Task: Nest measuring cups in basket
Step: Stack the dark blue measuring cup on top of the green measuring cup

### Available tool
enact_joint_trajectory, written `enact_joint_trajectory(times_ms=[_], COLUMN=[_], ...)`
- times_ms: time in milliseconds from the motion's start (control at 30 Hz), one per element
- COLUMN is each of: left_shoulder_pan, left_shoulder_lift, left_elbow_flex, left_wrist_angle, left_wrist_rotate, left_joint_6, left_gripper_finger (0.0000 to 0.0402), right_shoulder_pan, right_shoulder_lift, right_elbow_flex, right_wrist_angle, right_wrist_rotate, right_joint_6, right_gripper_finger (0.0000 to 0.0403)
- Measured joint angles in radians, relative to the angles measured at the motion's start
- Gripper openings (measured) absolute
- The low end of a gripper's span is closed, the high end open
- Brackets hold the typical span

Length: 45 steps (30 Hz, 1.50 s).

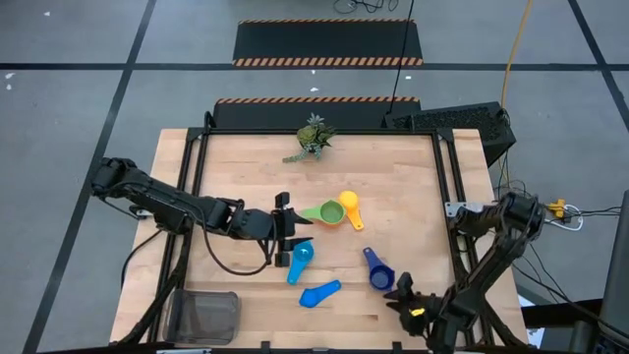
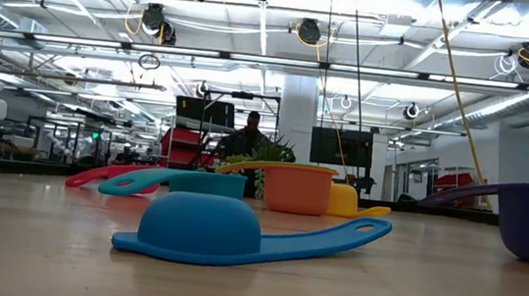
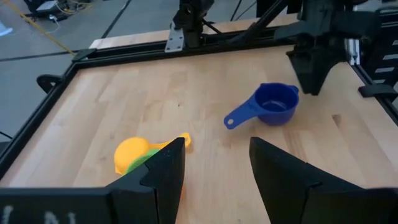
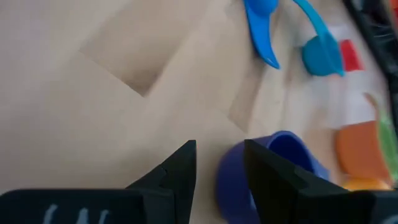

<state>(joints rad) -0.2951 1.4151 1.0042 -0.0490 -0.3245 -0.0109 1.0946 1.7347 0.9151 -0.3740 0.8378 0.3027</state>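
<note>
A: Start at the left hand (image 1: pixel 285 224). What is it doing?

B: It hangs over the middle of the surface (image 1: pixel 413 167), fingers (image 3: pixel 163 171) parted with bare wood showing through the gap, holding nothing. Just beside it lie the green cup (image 1: pixel 330 211), the orange cup (image 1: pixel 331 220) and the yellow cup (image 1: pixel 348 202), bunched so they touch. A red cup (image 2: pixel 104 175) shows in the low view, behind the others.

A: And the right hand (image 1: pixel 402 292)?

B: Down at the near right corner, fingers apart around nothing. The dark blue cup (image 1: pixel 379 277) sits just beside its fingertips; in its wrist view the bowl lies right beyond the gap, not between the fingers.

A: So how far along is the nesting?

B: I'd judge it barely begun. The basket (image 1: pixel 203 317) stands at the near left corner, well apart from every cup, and nothing appears to lie in it through the mesh. The green cup sits in the orange one; all the other cups I can find are loose on the wood. Every one has yet to be carried over.

A: Which way do they point?

B: From above, the dark blue cup's handle runs up and left from its bowl, toward the far side. The light blue cup (image 1: pixel 302 254) has its bowl uppermost, handle slanting down-left toward the near edge. The blue cup (image 1: pixel 313 295) lies bowl down, its long axis rising to the right. The green cup's handle points left, at the left hand.
</note>
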Motion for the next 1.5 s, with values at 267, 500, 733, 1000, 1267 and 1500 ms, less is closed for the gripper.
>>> enact_joint_trajectory(times_ms=[267,500,733,1000,1267,1500], left_shoulder_pan=[0.019,0.022,0.022,0.022,0.022,0.022], left_shoulder_lift=[0.0,0.0,0.0,0.0,0.001,0.001], left_elbow_flex=[0.0,0.0,0.0,0.0,0.001,0.001], left_wrist_angle=[0.0,-0.001,-0.001,-0.001,-0.001,-0.001], left_wrist_rotate=[0.0,0.0,0.0,0.0,0.0,0.0], left_joint_6=[0.006,0.018,0.018,0.016,0.013,0.013], left_gripper_finger=[0.0182,0.0182,0.0182,0.0182,0.0182,0.0182], right_shoulder_pan=[-0.006,-0.007,-0.006,-0.006,-0.006,-0.006], right_shoulder_lift=[0.052,0.052,0.052,0.052,0.051,0.051], right_elbow_flex=[0.039,0.039,0.039,0.039,0.038,0.038], right_wrist_angle=[-0.179,-0.319,-0.392,-0.461,-0.49,-0.492], right_wrist_rotate=[0.066,0.102,0.101,0.101,0.101,0.083], right_joint_6=[0.022,0.096,0.103,0.096,0.072,0.065], right_gripper_finger=[0.0128,0.0128,0.0128,0.0128,0.0127,0.0077])
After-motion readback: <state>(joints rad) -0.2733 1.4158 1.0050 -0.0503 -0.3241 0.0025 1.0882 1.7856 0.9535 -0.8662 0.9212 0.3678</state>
